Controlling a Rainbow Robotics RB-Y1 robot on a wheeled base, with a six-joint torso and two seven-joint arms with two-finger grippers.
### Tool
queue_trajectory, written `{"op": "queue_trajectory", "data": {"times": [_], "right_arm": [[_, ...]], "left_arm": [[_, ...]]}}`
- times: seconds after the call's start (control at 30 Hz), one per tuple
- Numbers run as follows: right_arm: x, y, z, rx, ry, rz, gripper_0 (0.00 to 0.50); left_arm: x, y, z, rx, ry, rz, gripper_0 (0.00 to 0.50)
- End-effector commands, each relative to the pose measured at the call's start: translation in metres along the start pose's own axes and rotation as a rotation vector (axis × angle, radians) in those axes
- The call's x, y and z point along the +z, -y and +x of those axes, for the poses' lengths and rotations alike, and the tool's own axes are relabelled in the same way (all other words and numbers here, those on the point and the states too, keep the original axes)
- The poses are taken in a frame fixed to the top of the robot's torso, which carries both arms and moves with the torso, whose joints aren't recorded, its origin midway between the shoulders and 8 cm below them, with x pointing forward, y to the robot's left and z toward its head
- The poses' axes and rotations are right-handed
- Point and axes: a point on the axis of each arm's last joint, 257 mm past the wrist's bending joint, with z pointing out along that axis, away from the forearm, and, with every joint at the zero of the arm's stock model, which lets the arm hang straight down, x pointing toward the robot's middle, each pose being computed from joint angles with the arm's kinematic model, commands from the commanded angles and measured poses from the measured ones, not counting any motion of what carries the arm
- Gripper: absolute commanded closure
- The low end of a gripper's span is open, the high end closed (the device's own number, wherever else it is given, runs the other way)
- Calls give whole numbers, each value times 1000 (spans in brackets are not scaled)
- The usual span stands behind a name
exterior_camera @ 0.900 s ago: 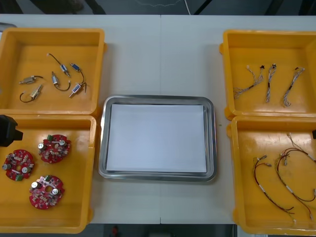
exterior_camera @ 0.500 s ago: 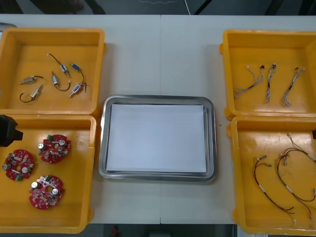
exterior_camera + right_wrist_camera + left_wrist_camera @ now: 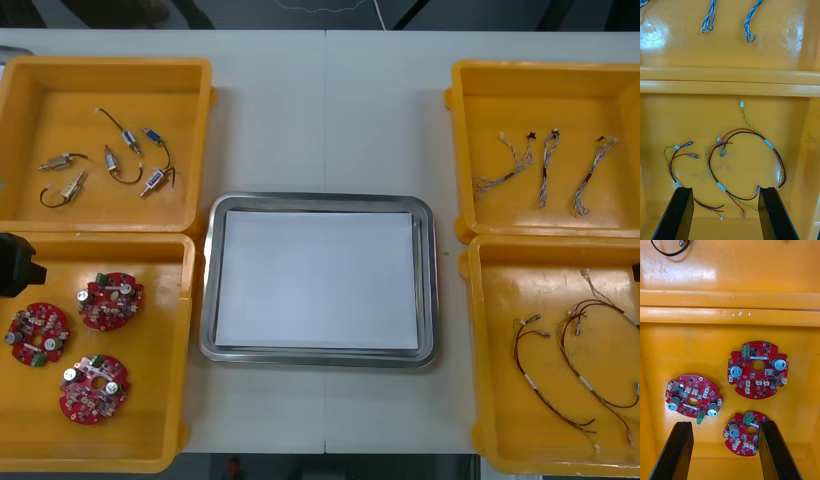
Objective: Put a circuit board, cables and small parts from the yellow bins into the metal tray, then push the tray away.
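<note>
Light table carries it all. Yellow bins come next, two per side: far left bin, near left bin, far right bin, near right bin. Tray sits btw them at centre, w/ a shiny metal rim and white inside, just beside the left bins and a little apart from the right ones.

Left gripper hangs over the near left bin, fingers wide apart, gripping nothing. Right gripper hangs over the near right bin, fingers likewise spread, gripping nothing.

Boards: 3 red round ones, flat on the near left bin's floor, each apart from the others. In the left wrist view one lies btw the fingers, its edge hidden behind a finger.

Red, yellow and black cables lie in loose loops in the near right bin. In the right wrist view their lower ends fall btw the fingers.

Blue-white cables: 3 twisted ones, side by side in the far right bin.

Small metal parts, several w/ dark leads, lie scattered in the far left bin.
</note>
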Motion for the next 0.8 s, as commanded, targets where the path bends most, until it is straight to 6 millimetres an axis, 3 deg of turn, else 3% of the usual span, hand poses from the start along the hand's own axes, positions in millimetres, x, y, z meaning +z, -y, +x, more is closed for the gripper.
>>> {"op": "queue_trajectory", "data": {"times": [0.03,0.8], "right_arm": [[-11,17,-2,31,9,41,0],[-11,17,-2,31,9,41,0]], "left_arm": [[-14,-15,-2,81,20,-47,0],[-14,-15,-2,81,20,-47,0]]}}
